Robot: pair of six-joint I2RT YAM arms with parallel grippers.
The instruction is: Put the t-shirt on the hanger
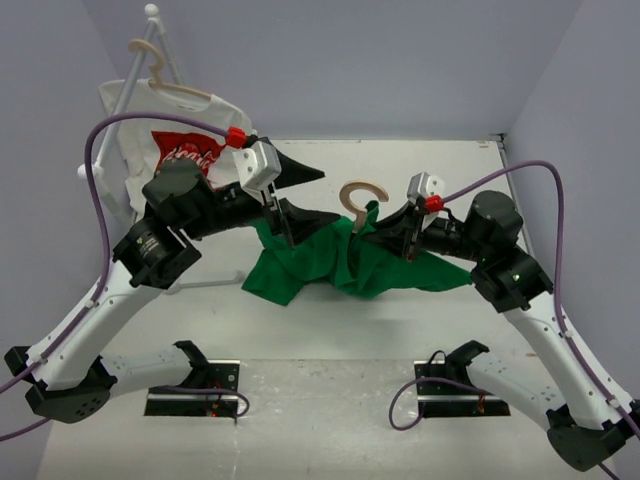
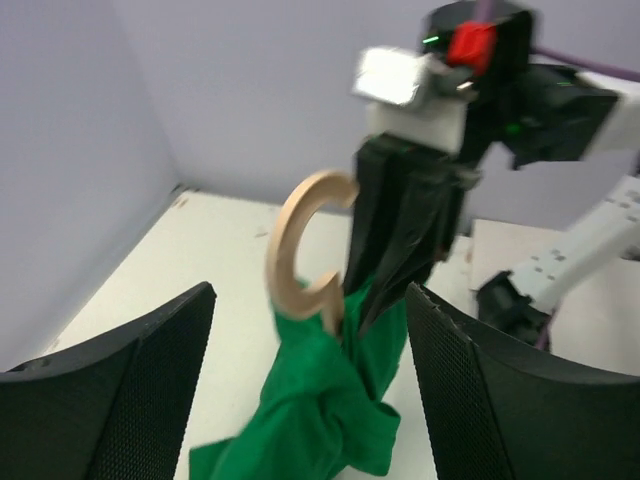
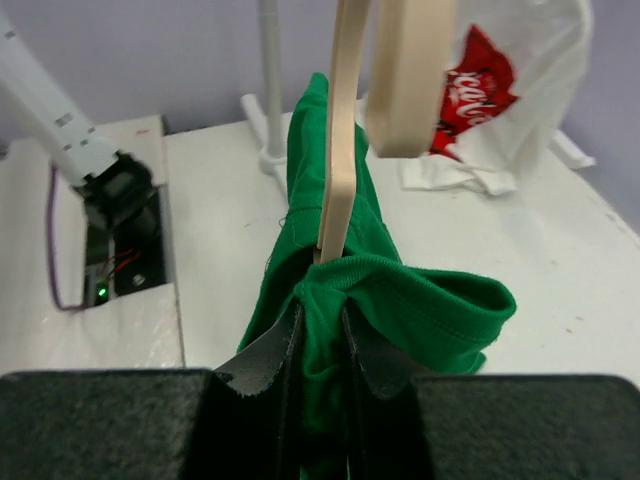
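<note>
A: Noting the right gripper pinched on the collar of the t-shirt, with the neck of the hanger rising out of that same fold. Cannot tell whether wood is clamped too, or only cloth.

B: Seeing the left gripper spread wide and empty, facing the bunched green cloth. Reading the shirt as hung in a clump under the hook, lower part resting on the table. Hanger shoulders hidden.

A: Risk one, as a judgement: a cloth-only pinch, letting the hanger slip or swing free on the first tug.

B: Risk two: closing left on a double layer or on the bottom bar, dragging cloth off one shoulder instead of spreading it.

A: Risk three: pulling hard against one pinch point, yanking the collar out of the right grip and dropping everything.
</note>
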